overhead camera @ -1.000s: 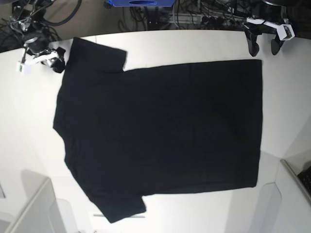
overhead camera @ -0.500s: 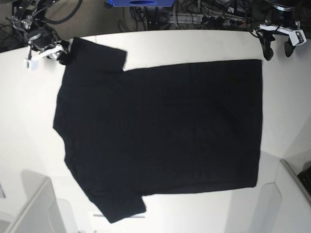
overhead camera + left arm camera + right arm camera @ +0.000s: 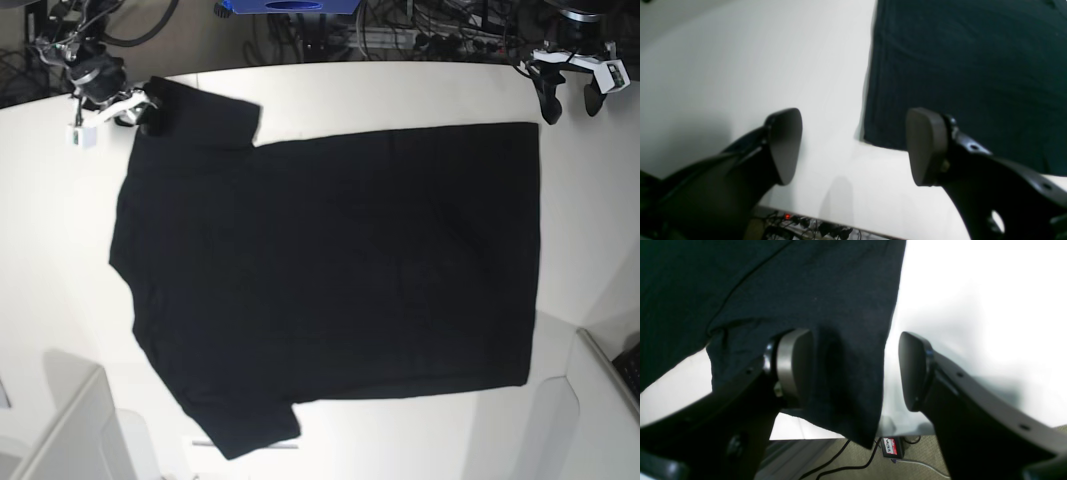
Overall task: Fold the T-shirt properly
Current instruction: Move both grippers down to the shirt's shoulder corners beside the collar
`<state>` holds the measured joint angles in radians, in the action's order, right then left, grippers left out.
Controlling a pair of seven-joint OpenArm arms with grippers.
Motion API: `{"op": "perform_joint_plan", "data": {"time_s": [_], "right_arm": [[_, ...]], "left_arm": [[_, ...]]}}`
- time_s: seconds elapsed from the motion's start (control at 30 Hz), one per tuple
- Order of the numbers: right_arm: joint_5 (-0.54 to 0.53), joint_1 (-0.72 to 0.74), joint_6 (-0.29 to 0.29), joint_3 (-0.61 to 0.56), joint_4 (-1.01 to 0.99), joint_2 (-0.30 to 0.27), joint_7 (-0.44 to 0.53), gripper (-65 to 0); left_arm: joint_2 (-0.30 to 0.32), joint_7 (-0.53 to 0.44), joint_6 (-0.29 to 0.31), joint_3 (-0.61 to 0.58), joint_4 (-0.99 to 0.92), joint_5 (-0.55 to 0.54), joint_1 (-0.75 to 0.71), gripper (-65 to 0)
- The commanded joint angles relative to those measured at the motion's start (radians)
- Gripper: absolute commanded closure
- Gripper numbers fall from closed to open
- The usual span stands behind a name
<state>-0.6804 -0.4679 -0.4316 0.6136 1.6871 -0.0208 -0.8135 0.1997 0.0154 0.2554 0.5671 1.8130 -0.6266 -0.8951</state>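
The T-shirt (image 3: 330, 270) is lying spread flat, plain side up, on the white tabletop (image 3: 420, 95); no fold is showing, so all the folding is looking left to do. The right claw (image 3: 853, 373) is hovering wide at the far sleeve's edge, one pad over cloth, holding nothing. The left claw (image 3: 853, 146) is hanging wide just off the hem corner, gripping nothing.

The T-shirt (image 3: 330, 275) lies flat, plain black side up, on the white table (image 3: 400, 95), hem toward frame right. The right gripper (image 3: 138, 108) sits at the upper-left sleeve edge. The left gripper (image 3: 568, 98) hovers upper right, apart from the cloth.
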Motion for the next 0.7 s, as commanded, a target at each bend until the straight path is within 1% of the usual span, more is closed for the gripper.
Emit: {"op": "perform_joint_plan", "data": {"time_s": [0.0,0.1,0.27,0.37,0.4,0.47,0.57,0.67], "right_arm": [[0.012,-0.015,-0.002,-0.018,0.003,-0.003,-0.034,-37.5],[0.012,-0.015,-0.002,-0.045,0.001,-0.003,-0.034,-37.5],[0.012,-0.015,-0.002,-0.045,0.001,-0.003,-0.034,-37.5],[0.014,-0.015,-0.002,-0.045,0.0,-0.003,-0.034,-36.9],[0.014,-0.015,-0.002,-0.044,0.0,-0.003,-0.034,-34.8],[0.014,-0.013,-0.002,-0.044,0.0,-0.003,-0.034,-27.5],[0.014,-0.009,-0.002,-0.044,-0.006,-0.003,-0.04,-13.1],[0.014,-0.002,-0.002,-0.045,-0.045,-0.008,-0.042,0.0]], "left_arm": [[0.007,-0.025,0.003,0.006,0.008,-0.008,-0.008,-47.1],[0.007,-0.025,0.003,0.006,-0.003,-0.02,-0.008,-47.1],[0.013,-0.024,0.003,0.006,-0.046,-0.149,-0.008,-47.1],[0.014,-0.024,0.003,0.006,-0.065,-0.171,-0.003,-47.1],[0.011,-0.024,0.003,0.006,-0.068,-0.171,0.004,-47.1],[0.01,-0.024,0.003,0.004,-0.077,-0.171,0.012,-47.1],[0.01,-0.024,0.003,0.004,-0.085,-0.177,0.014,-47.1],[0.01,-0.024,0.003,0.004,-0.085,-0.177,0.017,-47.1]]}}
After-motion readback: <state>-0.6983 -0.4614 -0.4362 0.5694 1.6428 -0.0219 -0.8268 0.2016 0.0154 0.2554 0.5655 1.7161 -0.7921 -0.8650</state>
